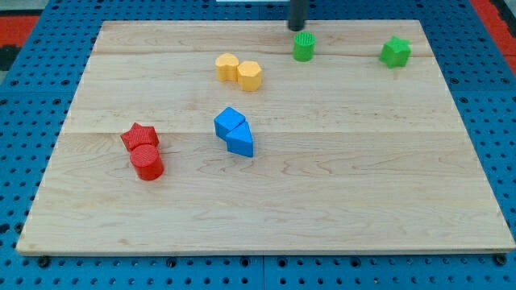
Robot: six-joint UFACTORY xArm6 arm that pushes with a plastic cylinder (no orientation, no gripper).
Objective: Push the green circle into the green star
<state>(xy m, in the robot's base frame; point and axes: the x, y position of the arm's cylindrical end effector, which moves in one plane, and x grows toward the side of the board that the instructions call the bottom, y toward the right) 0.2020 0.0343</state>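
The green circle (304, 47) stands near the top edge of the wooden board, right of centre. The green star (395, 51) stands further to the view's right, at about the same height, with a clear gap between them. My tip (297, 29) is just above the green circle, slightly to its left, very close to it or touching its top edge. The rod rises out of the view's top.
Two yellow blocks (239, 72) touch each other left of the green circle. A blue cube and blue triangle (234, 131) sit together at the board's middle. A red star (139, 136) and red circle (147, 162) sit together at the left. The wooden board (363, 193) lies on blue pegboard.
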